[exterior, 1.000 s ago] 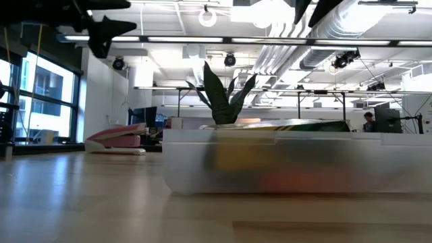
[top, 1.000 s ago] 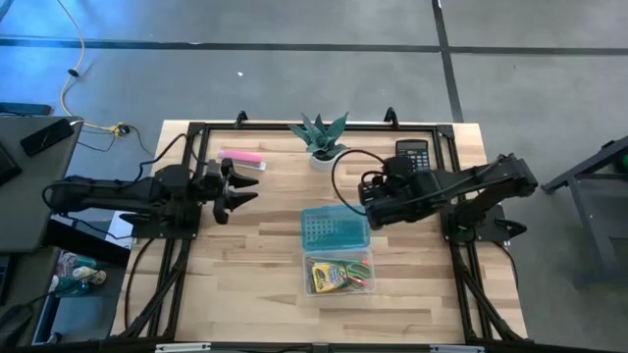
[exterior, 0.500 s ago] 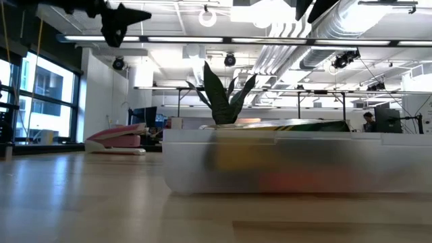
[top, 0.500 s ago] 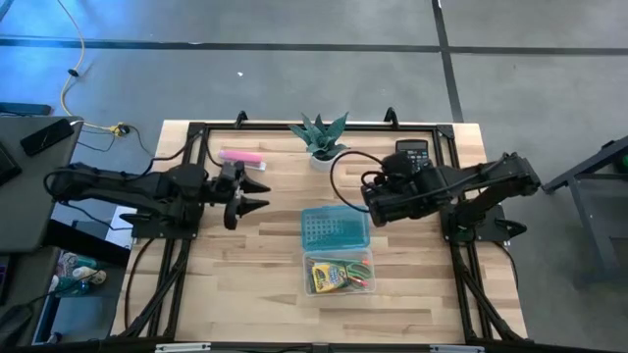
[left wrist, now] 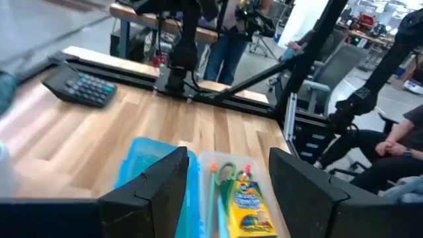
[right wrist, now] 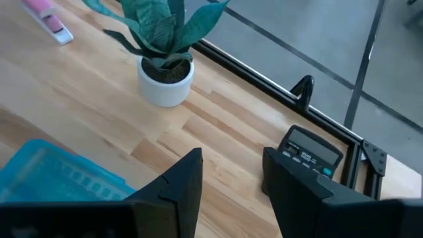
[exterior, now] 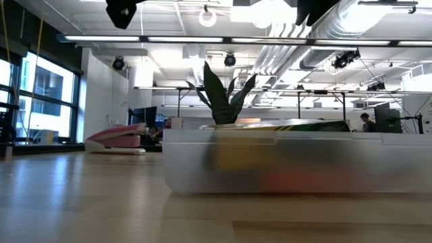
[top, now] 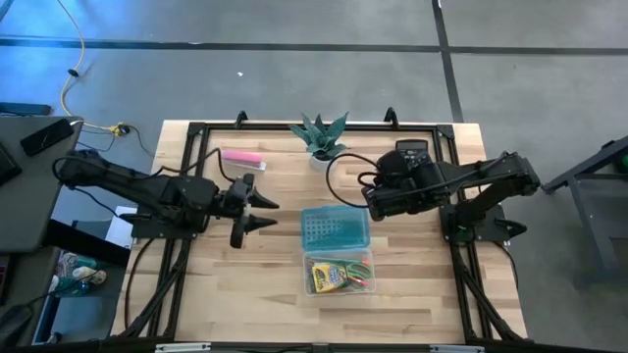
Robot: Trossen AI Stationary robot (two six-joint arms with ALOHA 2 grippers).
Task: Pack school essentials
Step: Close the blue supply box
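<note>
I have the left gripper point(top: 257, 213) out over the bare wood at the left-centre of the table point(top: 255, 284), its fingers partly open with nothing between them. Just to its right lies the clear plastic case point(top: 340, 274), and next to that, on the far side, its blue lid point(top: 335, 229). In the left wrist view the case sits straight ahead of the fingers, holding a yellow crayon box point(left wrist: 250, 210), green-handled scissors point(left wrist: 227, 177) and orange-red pens point(left wrist: 246, 171), so the packed essentials are near that gripper but apart from it. The right gripper point(top: 375, 202) hangs over the far right of the table, near the lid's far right corner; its fingers point(right wrist: 180, 185) stand partly apart with only bare tabletop showing between them. Beyond it are the potted plant point(right wrist: 163, 46), the black calculator point(right wrist: 310, 153) toward the far right corner, and the pink bar point(top: 242, 157) at the far left. Through the left wrist view I can see a seated person point(left wrist: 390, 149) beyond the table.
</note>
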